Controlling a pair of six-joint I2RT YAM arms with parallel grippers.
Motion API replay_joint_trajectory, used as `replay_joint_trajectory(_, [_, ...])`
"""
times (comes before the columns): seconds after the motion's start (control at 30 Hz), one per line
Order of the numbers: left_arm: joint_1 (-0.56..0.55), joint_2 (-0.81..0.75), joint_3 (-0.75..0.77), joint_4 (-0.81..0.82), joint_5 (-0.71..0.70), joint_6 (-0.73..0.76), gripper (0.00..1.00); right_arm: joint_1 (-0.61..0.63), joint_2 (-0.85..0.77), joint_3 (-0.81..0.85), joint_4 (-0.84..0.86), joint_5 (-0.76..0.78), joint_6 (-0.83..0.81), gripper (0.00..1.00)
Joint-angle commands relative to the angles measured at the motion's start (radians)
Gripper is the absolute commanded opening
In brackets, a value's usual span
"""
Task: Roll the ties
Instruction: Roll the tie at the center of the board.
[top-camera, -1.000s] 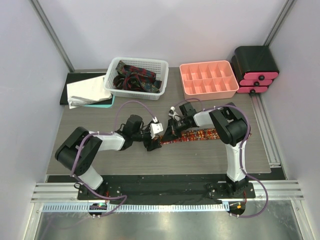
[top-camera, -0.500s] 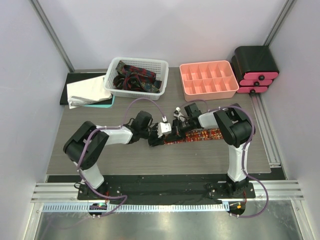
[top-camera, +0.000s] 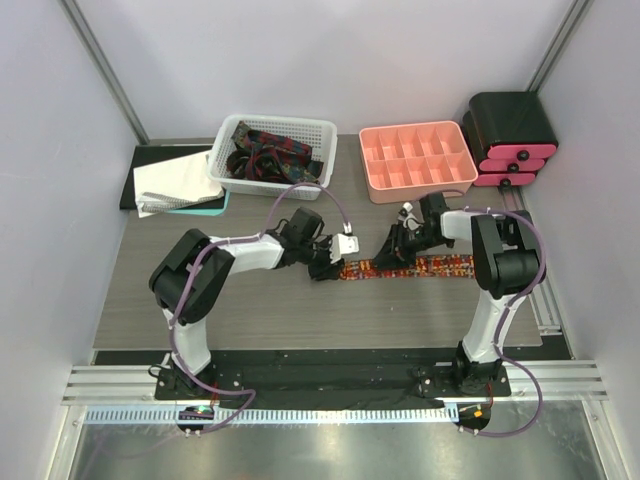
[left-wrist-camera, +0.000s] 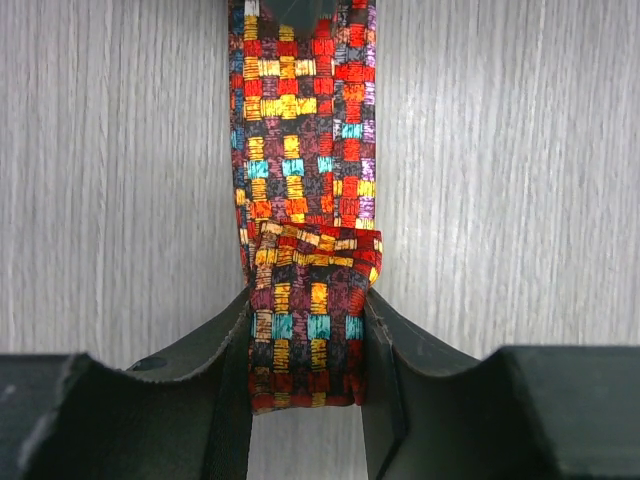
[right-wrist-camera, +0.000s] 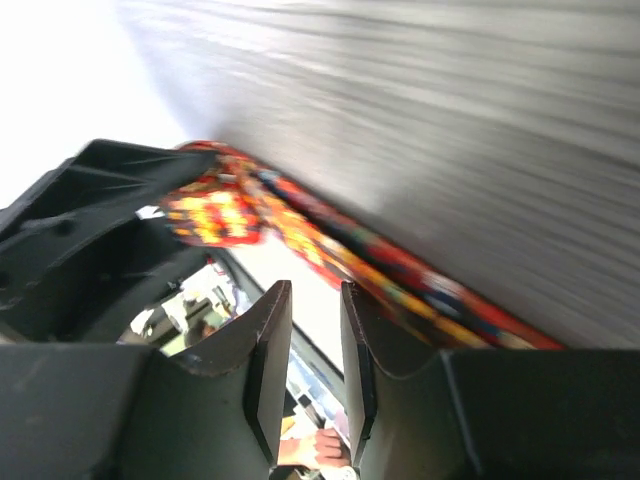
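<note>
A multicoloured checked tie (top-camera: 420, 266) lies flat across the table, its length running right. Its left end is folded into a small roll (left-wrist-camera: 310, 320). My left gripper (left-wrist-camera: 308, 300) is shut on that roll, one finger on each side; in the top view it sits at the tie's left end (top-camera: 335, 264). My right gripper (top-camera: 393, 250) hovers tilted just above the tie's middle. In the right wrist view its jaws (right-wrist-camera: 312, 292) stand a narrow gap apart with nothing between them, and the tie (right-wrist-camera: 400, 270) runs past beyond the fingertips.
A white basket (top-camera: 225, 160) at the back holds several more ties (top-camera: 268, 152). A pink compartment tray (top-camera: 415, 190) and a black and pink drawer unit (top-camera: 510, 135) stand at the back right. White papers on a black pad (top-camera: 170, 182) lie at the back left.
My left gripper has moved right along the tie with the rolled end, shortening the flat part. My right gripper has moved right and come away from the roll.
</note>
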Motion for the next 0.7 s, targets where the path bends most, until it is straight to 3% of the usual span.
replay_joint_trajectory(0.0, [-0.002, 0.071, 0.054, -0.183, -0.041, 0.039, 0.10, -0.022, 0.022, 0.002, -0.136, 0.095, -0.091, 0.32])
replay_joint_trajectory(0.1, [-0.004, 0.074, 0.064, -0.215, -0.027, 0.071, 0.10, -0.029, 0.040, -0.009, -0.142, 0.096, -0.111, 0.31])
replay_joint_trajectory(0.27, [-0.008, 0.074, 0.072, -0.255, -0.009, 0.111, 0.10, -0.013, -0.053, -0.047, 0.037, 0.044, -0.023, 0.32])
replay_joint_trajectory(0.67, [-0.011, 0.093, 0.118, -0.301, -0.024, 0.111, 0.11, 0.198, -0.037, -0.024, 0.322, 0.039, 0.197, 0.34])
